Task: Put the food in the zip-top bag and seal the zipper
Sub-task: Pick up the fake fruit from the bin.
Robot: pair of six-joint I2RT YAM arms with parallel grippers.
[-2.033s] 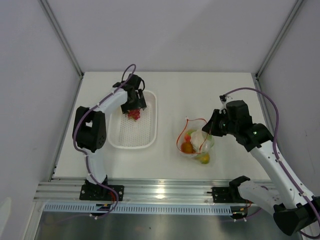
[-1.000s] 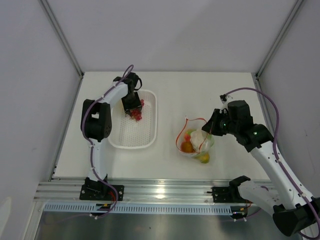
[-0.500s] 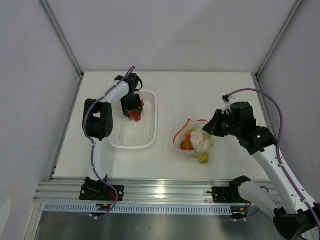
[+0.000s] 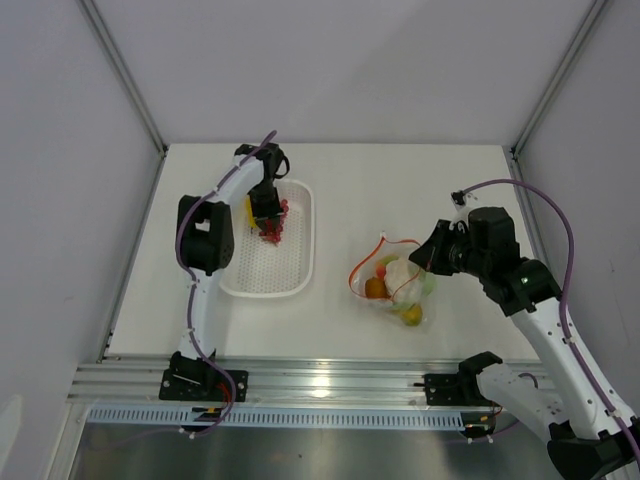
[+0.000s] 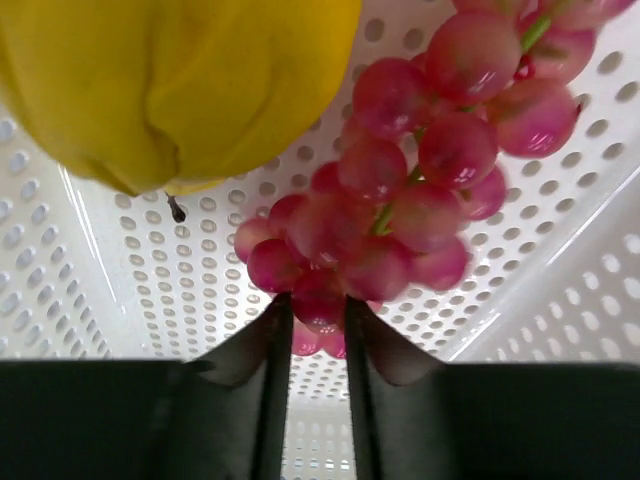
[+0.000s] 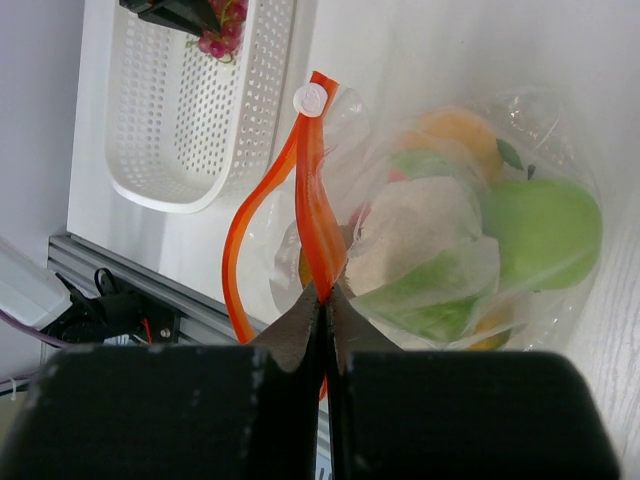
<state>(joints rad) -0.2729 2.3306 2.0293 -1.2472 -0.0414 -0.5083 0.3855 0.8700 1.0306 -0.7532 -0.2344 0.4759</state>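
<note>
Left fingers have closed on grapes

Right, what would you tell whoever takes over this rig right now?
Left gripper pinches the grapes in the basket, beside a yellow fruit.
Right gripper is shut on the orange zipper strip of the bag; the mouth is open.
Done: a green apple and other fruits are in the bag.
To do: bag the grapes and yellow fruit, then seal the zipper.

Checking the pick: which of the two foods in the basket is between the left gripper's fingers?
The purple-red grapes: their end berry sits between the fingertips of the left gripper. The yellow fruit lies outside them.
</note>
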